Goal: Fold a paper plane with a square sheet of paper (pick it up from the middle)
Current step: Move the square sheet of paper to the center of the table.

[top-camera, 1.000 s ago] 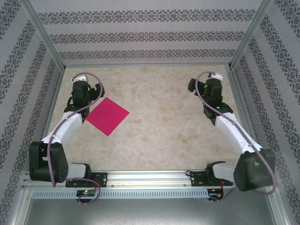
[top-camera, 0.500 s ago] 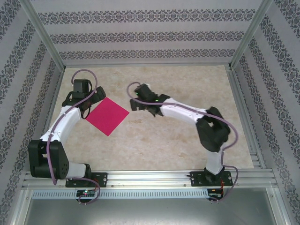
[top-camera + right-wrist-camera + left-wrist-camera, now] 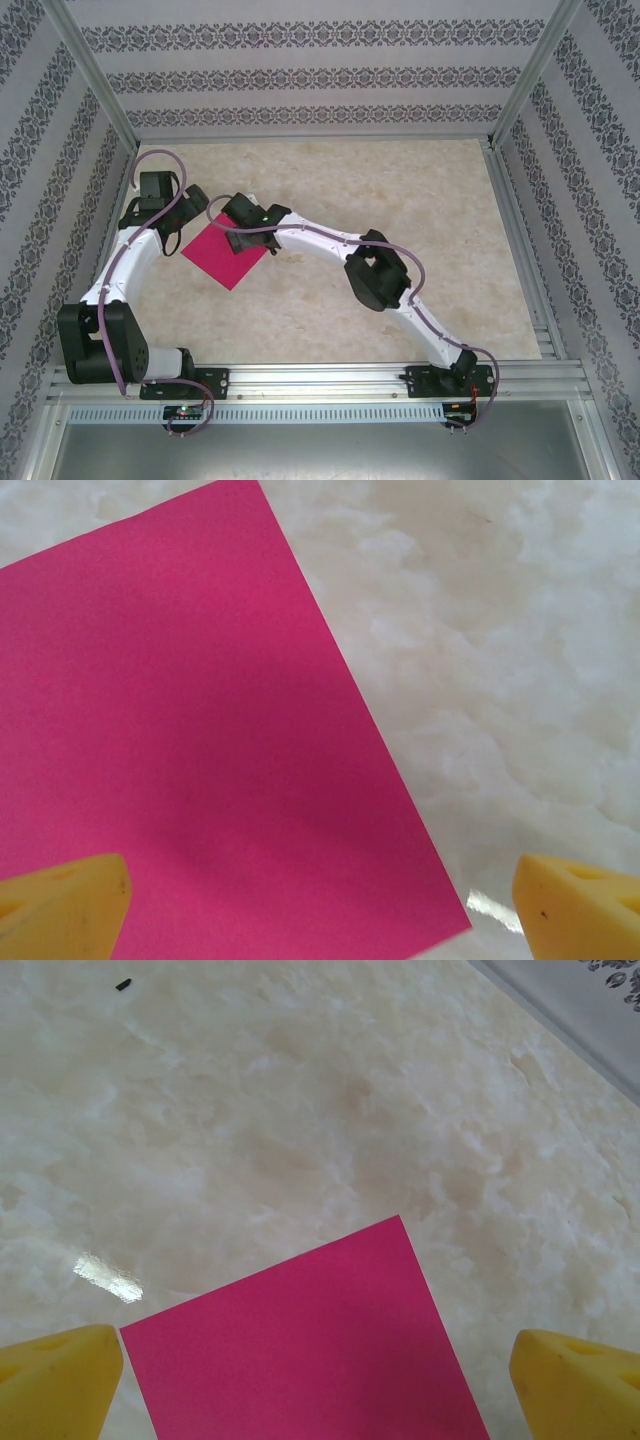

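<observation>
Left fingers [image 3: 60, 1380] and right fingers [image 3: 65, 905] both stood wide open and empty, the right ones hovering over the square sheet of paper [image 3: 225, 262], which lay flat on the table [image 3: 400, 200], left of centre. Crowded together, the left arm [image 3: 125, 270] and right arm [image 3: 380, 275] risked colliding, and a pinch could have skidded or crumpled the thin sheet. Counted: one table, two arms, one sheet.

Right pincer [image 3: 234, 236] over pink sheet [image 3: 226, 267]

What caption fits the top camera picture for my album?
Both open, the left pincer hovers beside and the right pincer over a flat pink paper square on a marble table.
</observation>
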`<state>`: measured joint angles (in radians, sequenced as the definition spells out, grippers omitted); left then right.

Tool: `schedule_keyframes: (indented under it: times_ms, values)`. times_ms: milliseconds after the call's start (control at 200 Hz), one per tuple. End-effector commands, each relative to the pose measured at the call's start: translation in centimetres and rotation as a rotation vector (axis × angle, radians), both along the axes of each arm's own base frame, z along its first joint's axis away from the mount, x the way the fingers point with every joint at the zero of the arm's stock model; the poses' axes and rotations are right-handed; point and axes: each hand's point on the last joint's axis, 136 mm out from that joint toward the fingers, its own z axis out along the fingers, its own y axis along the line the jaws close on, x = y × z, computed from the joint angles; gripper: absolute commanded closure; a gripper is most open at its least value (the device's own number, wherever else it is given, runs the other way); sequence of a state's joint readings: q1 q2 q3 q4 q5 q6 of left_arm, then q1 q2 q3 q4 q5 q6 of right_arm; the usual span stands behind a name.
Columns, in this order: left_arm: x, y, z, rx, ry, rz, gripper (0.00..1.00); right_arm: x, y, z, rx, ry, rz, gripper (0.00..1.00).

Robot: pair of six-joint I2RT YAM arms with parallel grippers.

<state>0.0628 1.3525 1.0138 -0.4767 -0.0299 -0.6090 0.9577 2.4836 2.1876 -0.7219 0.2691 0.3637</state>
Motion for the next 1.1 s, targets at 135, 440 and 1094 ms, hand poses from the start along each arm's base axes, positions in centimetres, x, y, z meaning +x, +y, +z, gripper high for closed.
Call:
schedule_keyframes:
  times_ms: [135, 440, 1094]
  values:
    - [0.8, -0.1, 1.8, -0.036, -0.033, -0.001, 0.0, -0.3, -1.7, -3.1, -0.151, 0.04, 0.011, 0.02]
    - [1.1, -0.1, 1.9, -0.021, -0.022, -0.022, 0.0, -0.9, -8.0, -5.2, -0.304, 0.1, -0.042, 0.02]
    - [1.5, -1.2, 1.2, -0.074, -0.021, -0.06, 0.0, -14.3, -30.7, -4.9, -0.332, 0.368, -0.502, 0.03]
